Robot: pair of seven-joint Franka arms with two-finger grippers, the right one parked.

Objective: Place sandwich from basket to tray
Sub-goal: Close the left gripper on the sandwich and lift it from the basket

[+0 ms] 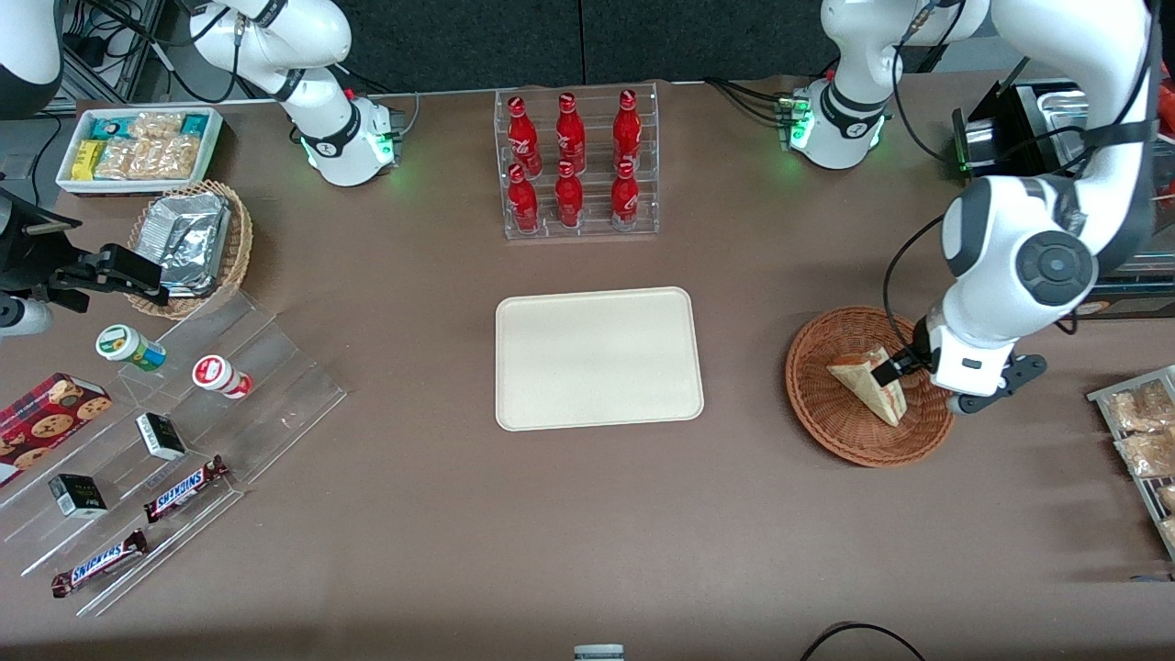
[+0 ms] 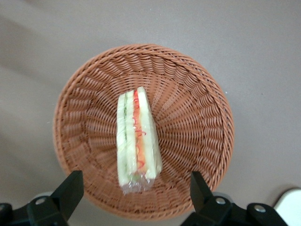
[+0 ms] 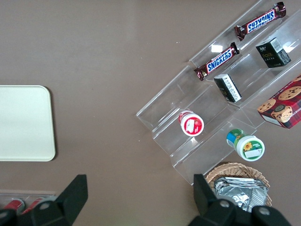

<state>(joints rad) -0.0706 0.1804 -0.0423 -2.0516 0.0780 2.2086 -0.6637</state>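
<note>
The end effector [image 1: 904, 367] is hovering with fingers spread wide over the sandwich [image 2: 136, 141] lying in the basket [image 2: 197, 94], so the pick is beginning: it needs lowering, closing on the wedge, then carrying to the tray [image 1: 598, 358].

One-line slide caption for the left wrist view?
Open pincer above the sandwich lying in the wicker basket, not yet gripped.

The basket [image 2: 197, 94] is reddish-brown woven wicker, ribbed and rough. The sandwich [image 2: 136, 141] lies in glossy clear film over soft pale bread. The tray [image 1: 598, 358] is smooth matt cream plastic. The tabletop [image 1: 587, 532] looks matt brown. Above the basket, the gripper [image 2: 136, 197] has matt black jaws, set wide apart.
</note>
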